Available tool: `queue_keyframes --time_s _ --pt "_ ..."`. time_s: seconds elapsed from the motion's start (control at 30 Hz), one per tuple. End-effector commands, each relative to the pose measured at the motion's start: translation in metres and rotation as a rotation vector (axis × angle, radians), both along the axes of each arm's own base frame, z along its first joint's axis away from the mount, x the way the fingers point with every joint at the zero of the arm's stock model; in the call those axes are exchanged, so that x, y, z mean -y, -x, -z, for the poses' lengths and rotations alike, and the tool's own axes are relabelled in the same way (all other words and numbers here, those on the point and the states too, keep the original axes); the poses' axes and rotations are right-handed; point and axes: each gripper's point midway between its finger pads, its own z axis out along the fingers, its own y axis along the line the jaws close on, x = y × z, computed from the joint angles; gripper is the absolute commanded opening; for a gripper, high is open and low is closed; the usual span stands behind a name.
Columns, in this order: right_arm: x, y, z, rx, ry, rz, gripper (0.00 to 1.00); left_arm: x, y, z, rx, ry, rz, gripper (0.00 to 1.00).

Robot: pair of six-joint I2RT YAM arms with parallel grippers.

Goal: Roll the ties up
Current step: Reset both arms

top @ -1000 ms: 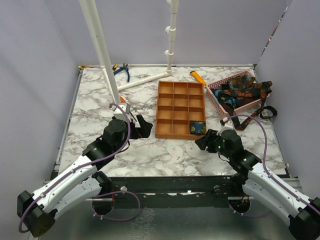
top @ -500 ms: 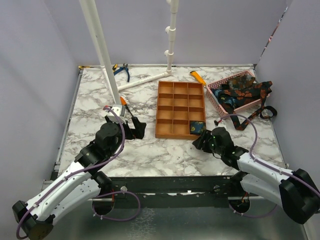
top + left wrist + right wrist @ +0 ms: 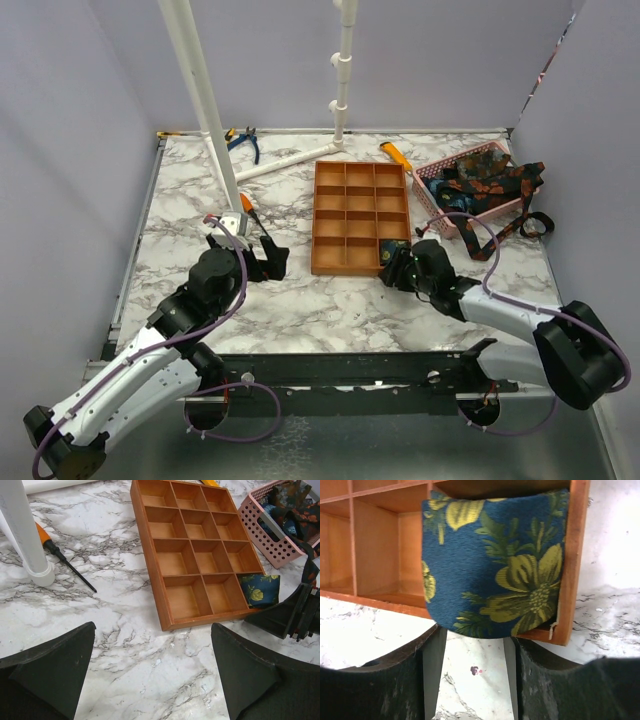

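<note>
The rolled tie (image 3: 492, 565), navy with yellow-green flowers, sits in the near right corner compartment of the orange tray (image 3: 345, 215), which has 12 compartments in 3 columns and 4 rows. The other 11 show bare wood. In the right wrist view the roll bulges out over the tray's near wall, its rounded lower edge hanging past the wood.

The right gripper (image 3: 477, 642) is low over the marble table (image 3: 180, 230), right at the tray's near right corner and pointing at the roll. Its 2 fingers (image 3: 420, 680) stand apart with bare marble showing in the gap between them. The roll lies just beyond the fingertips and is wider than that gap. Whether the tips touch the fabric I cannot tell, but nothing is clamped between them.

The left gripper (image 3: 150, 655) hovers over the table to the left of the tray, jaws spread wide and holding nothing. It is well apart from the roll.

More ties (image 3: 480, 180) lie in a loose heap in the pink basket (image 3: 432, 205) to the right of the tray, and 1 trails over the basket's rim onto the table. An orange-handled screwdriver (image 3: 65, 562) lies beside the foot of a white pipe (image 3: 22, 530).
</note>
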Motion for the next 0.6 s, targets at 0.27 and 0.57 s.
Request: queue_keyframes --time_s 0.27,0.57 --pt "0.025 -0.006 -0.085 0.103 0.141 0.007 0.61 -0.004 -0.003 0.008 -0.013 -0.029 -0.025 0.99" --pt "0.026 -0.015 -0.062 -0.003 0.188 0.072 0.6 -0.001 -0.001 0.009 -0.021 -0.02 -0.008 0.99"
